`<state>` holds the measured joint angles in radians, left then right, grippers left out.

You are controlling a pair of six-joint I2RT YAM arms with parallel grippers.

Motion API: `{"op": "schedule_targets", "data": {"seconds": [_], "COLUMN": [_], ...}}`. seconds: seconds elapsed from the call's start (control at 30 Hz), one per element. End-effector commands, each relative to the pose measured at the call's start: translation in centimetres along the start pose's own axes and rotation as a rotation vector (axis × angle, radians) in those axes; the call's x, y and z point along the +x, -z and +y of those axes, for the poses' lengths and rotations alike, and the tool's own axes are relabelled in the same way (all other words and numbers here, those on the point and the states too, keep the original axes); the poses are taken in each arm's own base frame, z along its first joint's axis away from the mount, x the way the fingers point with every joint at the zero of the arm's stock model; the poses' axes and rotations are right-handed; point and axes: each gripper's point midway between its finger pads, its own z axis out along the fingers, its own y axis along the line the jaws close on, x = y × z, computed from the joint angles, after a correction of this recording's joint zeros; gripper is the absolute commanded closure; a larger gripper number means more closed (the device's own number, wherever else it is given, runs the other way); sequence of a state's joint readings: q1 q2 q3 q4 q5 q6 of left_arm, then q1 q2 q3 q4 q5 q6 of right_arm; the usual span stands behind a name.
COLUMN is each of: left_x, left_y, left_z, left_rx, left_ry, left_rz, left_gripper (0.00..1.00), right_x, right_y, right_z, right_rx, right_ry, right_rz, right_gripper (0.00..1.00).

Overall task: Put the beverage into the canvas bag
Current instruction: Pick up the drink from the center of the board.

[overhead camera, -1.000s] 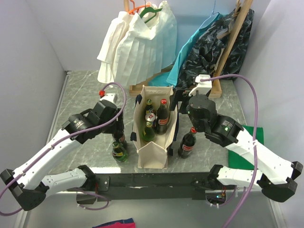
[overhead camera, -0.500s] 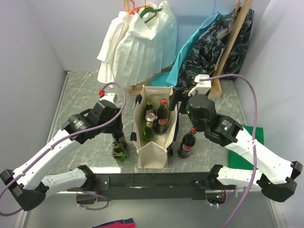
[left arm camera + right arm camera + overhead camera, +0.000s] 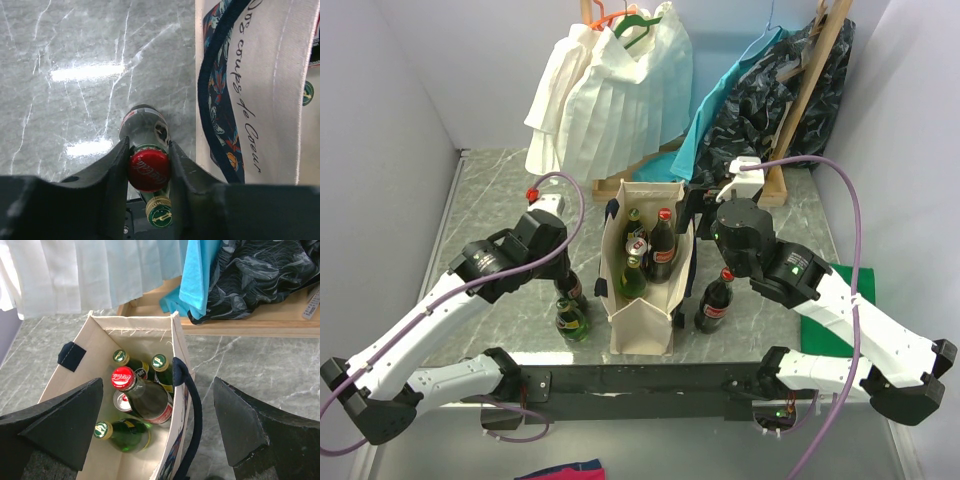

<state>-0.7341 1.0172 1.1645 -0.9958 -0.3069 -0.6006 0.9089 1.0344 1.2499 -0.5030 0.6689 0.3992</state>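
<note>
Closing in over the last second, the left gripper [image 3: 149,159] now has its fingers [image 3: 117,165] pressed on either side of the red cap of a cola bottle [image 3: 144,127]; the hold is at the neck and from above, I judge, so the bottle can go straight up and then down into the narrow bag [image 3: 642,325]; that bottle stands upright on the tabletop [image 3: 65,75], just left of the bag and outside it; a green bottle [image 3: 161,216] stands just beside it on the near side, likely another reason for the high hold, clear of its neighbour; inside the bag several bottles [image 3: 145,400] already stand or lean, with some free room beside them; the right gripper [image 3: 157,420] hangs over the bag's mouth, fingers wide apart and holding nothing, perhaps to steady the rim; a second cola bottle [image 3: 714,303] waits right of the bag.
</note>
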Motion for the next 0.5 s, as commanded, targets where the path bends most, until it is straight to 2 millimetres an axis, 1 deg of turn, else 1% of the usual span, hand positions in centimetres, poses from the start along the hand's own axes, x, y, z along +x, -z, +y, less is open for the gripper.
{"op": "schedule_targets", "data": {"seconds": [0.0,0.03,0.07,0.1,0.47], "left_x": [-0.67,-0.73,-0.79,-0.81,-1.46], "left_y": [0.34,0.36,0.43,0.47,0.8], "left_z": [-0.67,-0.66,-0.62,-0.61,-0.86], "left_rx": [0.034,0.033,0.031,0.032,0.043], "left_ry": [0.031,0.03,0.032,0.031,0.028], "left_rz": [-0.023,-0.025,-0.028,-0.029,-0.045], "left_gripper": [0.84,0.88,0.96,0.99,0.99], "right_x": [-0.39,-0.43,-0.38,-0.32,-0.19], "right_y": [-0.06,-0.02,-0.06,-0.09,0.02], "right_z": [-0.23,-0.25,-0.2,-0.23,-0.2], "right_rx": [0.011,0.01,0.009,0.01,0.007], "right_ry": [-0.015,-0.016,-0.016,-0.017,-0.019], "right_rz": [-0.01,-0.011,-0.01,-0.008,-0.004], "right_gripper": [0.03,0.03,0.04,0.03,0.03]}}
